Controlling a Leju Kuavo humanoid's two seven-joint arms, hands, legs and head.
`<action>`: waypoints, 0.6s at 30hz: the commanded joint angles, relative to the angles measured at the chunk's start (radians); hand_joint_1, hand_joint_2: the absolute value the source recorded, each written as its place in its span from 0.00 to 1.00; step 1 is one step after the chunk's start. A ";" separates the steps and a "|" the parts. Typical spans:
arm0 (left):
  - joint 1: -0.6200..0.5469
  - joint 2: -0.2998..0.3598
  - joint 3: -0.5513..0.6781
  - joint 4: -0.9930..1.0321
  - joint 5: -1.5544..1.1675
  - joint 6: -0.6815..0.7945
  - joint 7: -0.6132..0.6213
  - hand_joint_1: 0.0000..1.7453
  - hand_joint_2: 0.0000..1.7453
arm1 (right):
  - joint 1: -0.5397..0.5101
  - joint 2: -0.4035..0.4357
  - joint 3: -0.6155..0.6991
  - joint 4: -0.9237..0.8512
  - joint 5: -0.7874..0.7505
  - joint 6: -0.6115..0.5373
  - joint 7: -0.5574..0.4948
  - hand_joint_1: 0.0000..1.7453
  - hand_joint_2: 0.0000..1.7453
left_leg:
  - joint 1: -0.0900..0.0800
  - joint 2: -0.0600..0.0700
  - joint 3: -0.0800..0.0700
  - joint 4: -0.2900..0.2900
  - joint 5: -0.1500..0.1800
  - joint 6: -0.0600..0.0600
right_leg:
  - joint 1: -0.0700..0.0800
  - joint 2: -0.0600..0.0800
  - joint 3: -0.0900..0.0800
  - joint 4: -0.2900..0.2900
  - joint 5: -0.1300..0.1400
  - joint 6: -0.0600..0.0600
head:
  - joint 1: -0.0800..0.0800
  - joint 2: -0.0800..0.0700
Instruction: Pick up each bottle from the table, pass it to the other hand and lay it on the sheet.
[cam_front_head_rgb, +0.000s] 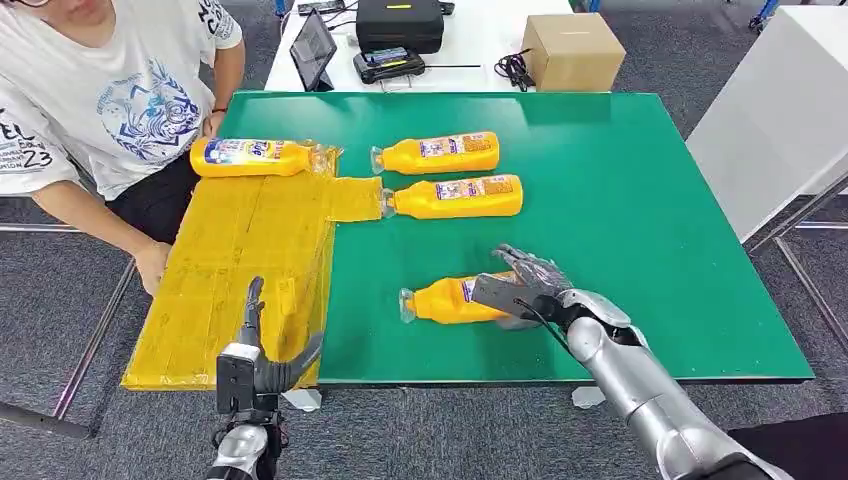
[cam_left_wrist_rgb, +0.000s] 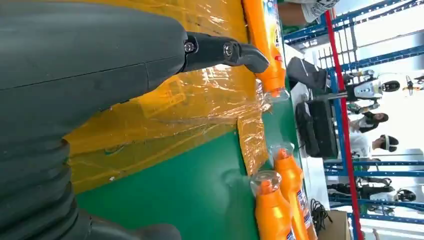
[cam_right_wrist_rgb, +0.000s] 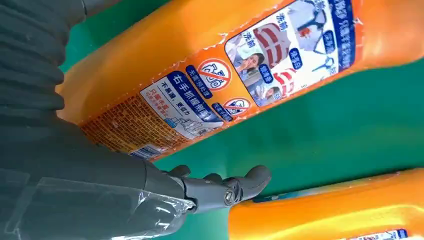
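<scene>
While lying on its side, the nearest bottle (cam_front_head_rgb: 450, 299) touches the right hand (cam_front_head_rgb: 525, 285).

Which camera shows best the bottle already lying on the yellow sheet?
The head view: the bottle on the sheet lies whole at the sheet's far end. The left wrist view catches part of it beyond the left hand. The right wrist view looks at other bottles.

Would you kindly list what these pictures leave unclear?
- Head view: the right robot hand covers the nearest bottle's base, so its grip is unclear.
- Head view: bottle label text is too small.
- Left wrist view: the left robot hand's cover hides much of the sheet.
</scene>
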 joint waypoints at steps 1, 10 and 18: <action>-0.039 0.013 -0.012 0.072 0.006 -0.002 -0.002 0.00 1.00 | -0.050 -0.013 0.073 0.096 -0.007 0.005 0.005 0.00 1.00 | 0.001 0.001 0.004 -0.001 -0.001 -0.001 | 0.001 0.000 0.004 -0.001 -0.001 -0.002 | 0.000 0.000; -0.059 0.002 -0.025 0.107 0.026 -0.018 -0.009 0.00 1.00 | -0.220 -0.017 0.197 0.120 -0.056 0.094 0.040 0.00 1.00 | 0.000 0.004 0.004 0.000 -0.002 -0.002 | 0.000 0.003 0.003 0.001 -0.001 -0.002 | 0.001 0.000; -0.093 -0.010 -0.027 0.158 0.051 -0.030 -0.023 0.00 1.00 | -0.318 -0.092 0.358 0.090 -0.165 0.244 0.074 0.00 1.00 | 0.000 0.001 0.002 0.001 0.000 0.000 | 0.000 0.000 0.001 0.001 -0.001 -0.001 | 0.000 0.000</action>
